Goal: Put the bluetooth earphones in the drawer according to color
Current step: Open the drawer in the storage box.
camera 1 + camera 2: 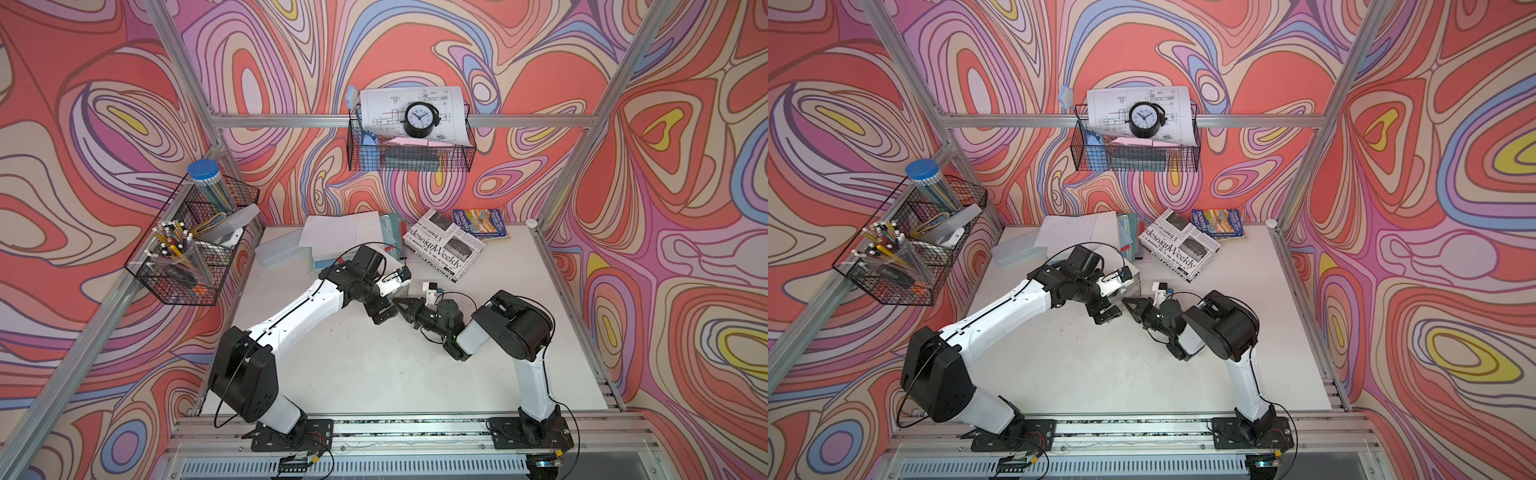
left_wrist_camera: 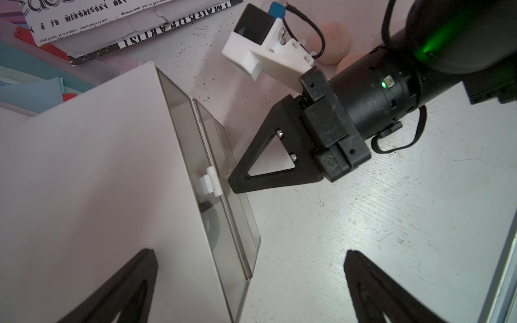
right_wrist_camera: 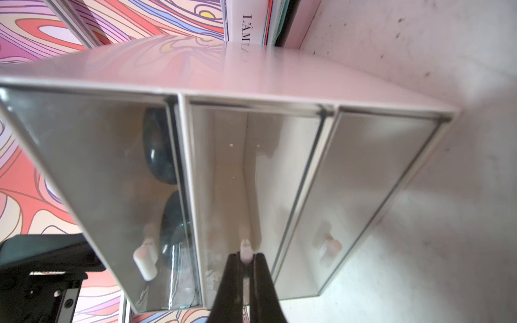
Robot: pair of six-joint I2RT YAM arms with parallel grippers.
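— How far along was the sorting?

— Partway, I'd say. The drawer unit sat at about twelve o'clock from the middle of the bench. Two black cases lay behind the clear front of the end drawer on the left arm's side. A third I could not make out.

— And the rest?

— The middle drawer and the far end drawer looked empty. Two pink cases lay on the bench beside the right arm's wrist, roughly three o'clock from the unit. No white cases showed in any view.

— The grippers?

— The right gripper was pinched tight on the middle drawer's small white handle, its arm lying toward four o'clock. The left gripper hung spread wide over the unit's front edge, holding nothing.

— So what was left?

— By my reckoning, that drawer had to be pulled out, then the pink and white cases put away.
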